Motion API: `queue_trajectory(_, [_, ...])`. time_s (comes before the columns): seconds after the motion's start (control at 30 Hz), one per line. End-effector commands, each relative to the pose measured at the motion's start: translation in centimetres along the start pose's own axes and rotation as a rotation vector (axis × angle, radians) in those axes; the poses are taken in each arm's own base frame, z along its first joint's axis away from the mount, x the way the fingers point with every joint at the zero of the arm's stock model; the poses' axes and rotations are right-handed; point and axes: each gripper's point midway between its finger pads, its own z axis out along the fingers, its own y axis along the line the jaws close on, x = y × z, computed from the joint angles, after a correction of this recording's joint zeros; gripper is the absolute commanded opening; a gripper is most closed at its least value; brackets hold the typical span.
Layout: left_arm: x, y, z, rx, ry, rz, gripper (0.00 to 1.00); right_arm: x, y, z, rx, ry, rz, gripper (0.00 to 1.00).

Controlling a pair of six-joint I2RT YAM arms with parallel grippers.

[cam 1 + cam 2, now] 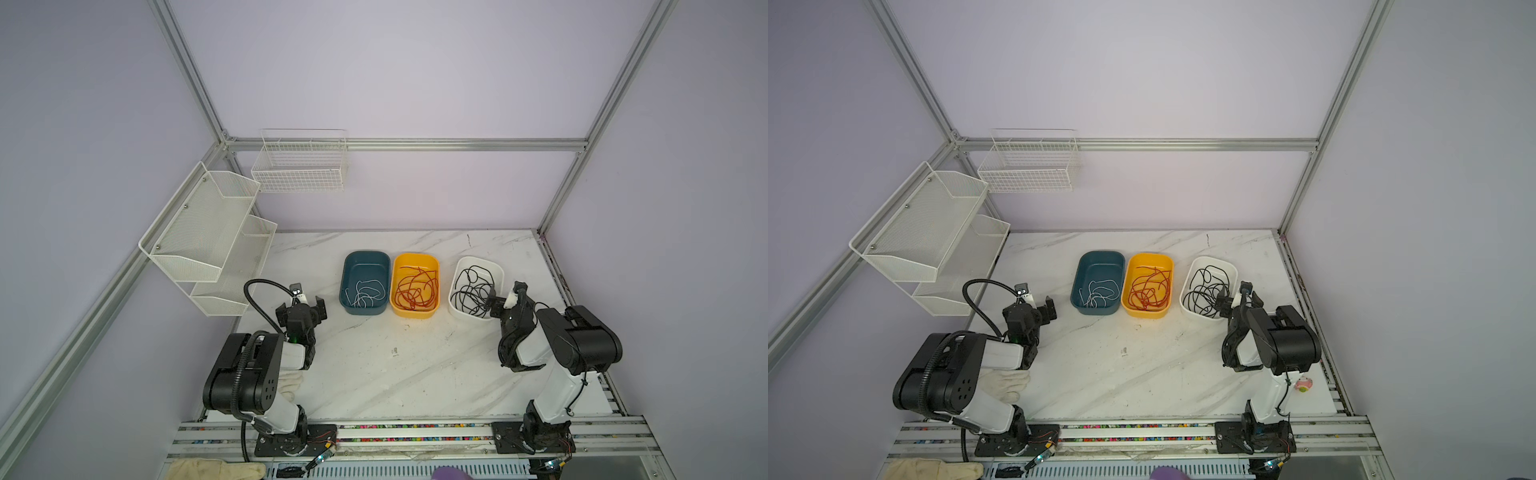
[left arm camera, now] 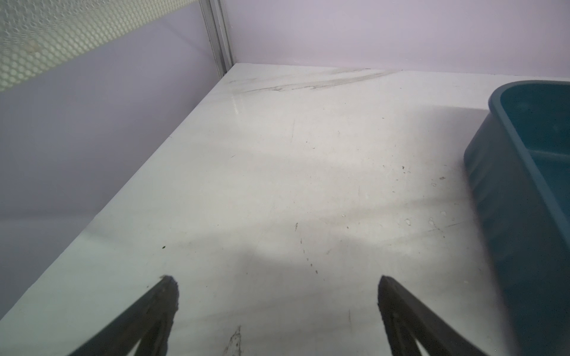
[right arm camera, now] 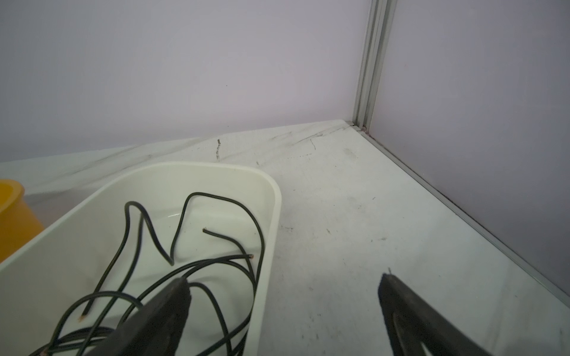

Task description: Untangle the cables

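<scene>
In the right wrist view the white bin (image 3: 216, 172) runs off the edge, and a finger (image 3: 166, 311) of the right gripper (image 3: 282, 277) covers part of the black cables (image 3: 212, 260) in it — their number cannot be told. Beside the white bin only a corner of the yellow bin (image 3: 12, 212) shows — the rest is cut off.

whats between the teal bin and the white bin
The yellow bin, holding the red-orange cables, sits between the teal bin and the white bin; this shows in both top views.

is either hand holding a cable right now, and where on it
Nothing is held: the left hand and the right hand both stand open and empty.
</scene>
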Motion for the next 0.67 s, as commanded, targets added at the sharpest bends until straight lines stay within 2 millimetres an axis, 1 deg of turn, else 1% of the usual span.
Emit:
queue_trajectory(0.0, [-3.4,-0.1,0.4,0.002,-0.104,-0.021,1.0,-3.7,-0.6,1.4,0.028,-0.1,0.063,0.98])
queue_trajectory(0.03, [-3.4,-0.1,0.4,0.002,-0.105,-0.021,1.0,-3.6,-1.6,1.4,0.084,-0.087,0.091,0.98])
queue_trajectory(0.07, [-3.4,-0.1,0.4,0.002,-0.105,-0.021,1.0,-3.8,-1.9,1.4,0.1,-0.108,0.085,0.98])
queue_trajectory(0.1, [-3.5,-0.1,0.4,0.001,-0.106,-0.022,1.0,-3.9,-1.5,1.6,0.103,-0.112,0.072,0.98])
queue_trajectory(0.13, [-3.4,-0.1,0.4,0.001,-0.105,-0.021,1.0,-3.5,-1.4,2.1,0.125,-0.075,0.059,0.98])
queue_trajectory(0.17, [-3.5,-0.1,0.4,0.001,-0.107,-0.021,1.0,-3.2,-1.0,2.1,0.139,-0.059,0.051,0.98])
queue_trajectory(0.2, [-3.5,-0.1,0.4,0.001,-0.106,-0.02,1.0,-3.6,-0.8,1.9,0.13,-0.091,0.041,0.98])
queue_trajectory(0.27, [-3.5,0.0,0.4,0.0,-0.106,-0.021,1.0,-3.3,-0.8,1.9,0.138,-0.07,0.045,0.97])
queue_trajectory(0.37, [-3.4,-0.1,0.4,0.002,-0.106,-0.022,1.0,-3.6,-0.7,1.9,0.135,-0.09,0.037,0.98])
queue_trajectory(0.43, [-3.5,-0.1,0.4,0.001,-0.107,-0.022,1.0,-3.0,-0.6,2.1,0.134,-0.062,0.045,0.97])
queue_trajectory(0.63, [-3.4,-0.1,0.4,0.002,-0.106,-0.02,1.0,-3.5,-0.6,1.8,0.132,-0.086,0.038,0.98])
